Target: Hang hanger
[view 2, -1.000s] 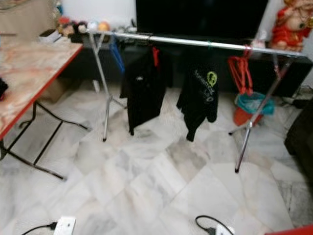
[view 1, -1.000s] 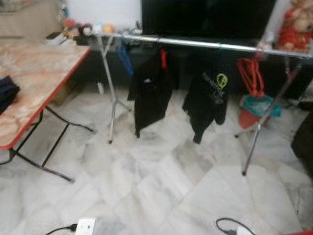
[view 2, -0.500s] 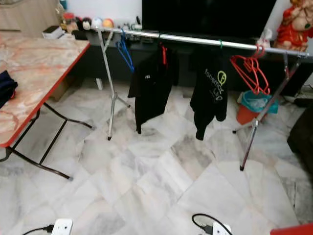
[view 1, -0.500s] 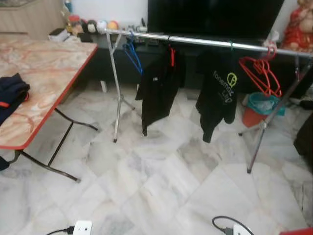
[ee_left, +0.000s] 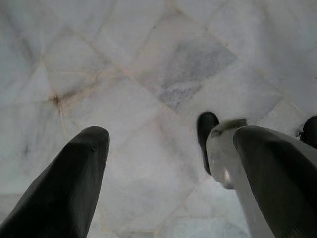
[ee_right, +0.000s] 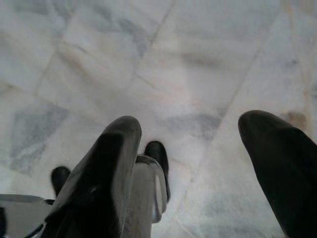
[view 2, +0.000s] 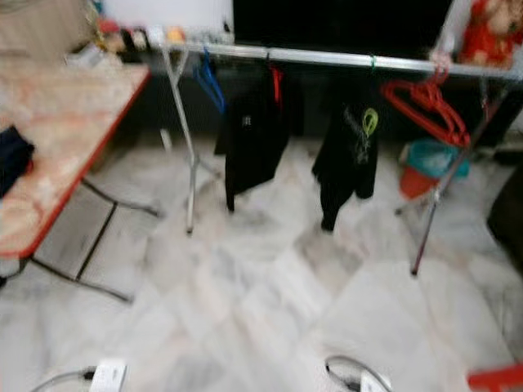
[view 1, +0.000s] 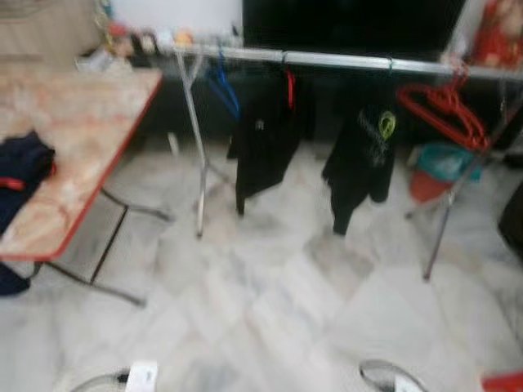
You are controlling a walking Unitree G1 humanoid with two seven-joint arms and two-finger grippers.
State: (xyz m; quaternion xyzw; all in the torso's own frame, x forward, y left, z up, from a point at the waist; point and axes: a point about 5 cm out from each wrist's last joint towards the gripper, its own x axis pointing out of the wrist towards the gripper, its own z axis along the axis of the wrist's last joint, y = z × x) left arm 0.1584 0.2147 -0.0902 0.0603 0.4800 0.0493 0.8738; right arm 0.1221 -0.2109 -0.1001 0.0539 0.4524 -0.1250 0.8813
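Both sets of jaws are released and carry nothing: the left gripper (ee_left: 171, 163) points at a slant down at the marble floor (ee_left: 148, 64), its two black fingers spread with bare tile between them, and the right gripper (ee_right: 205, 163) hangs the same way, which reads as arms idling at the robot's sides while it walks, not yet reaching for anything. Out from there, in the blurred head views, the steel clothes rail (view 1: 343, 60) runs across the upper part of the frame on splayed legs. Along it hang a blue hanger (view 1: 222, 86) at upper centre-left, a black shirt on a red hanger (view 1: 263, 147) beside it, a second black garment with a yellow-green logo (view 1: 364, 159) right of centre, and a bunch of empty red hangers (view 1: 445, 110) at the upper right, tilted off the rail. Those spare red ones are probably the task's hanger, though which hanger is meant I cannot tell. At the left edge a desk (view 1: 73, 155) with a red rim holds a dark folded garment (view 1: 23, 175), seemingly waiting to be hung.
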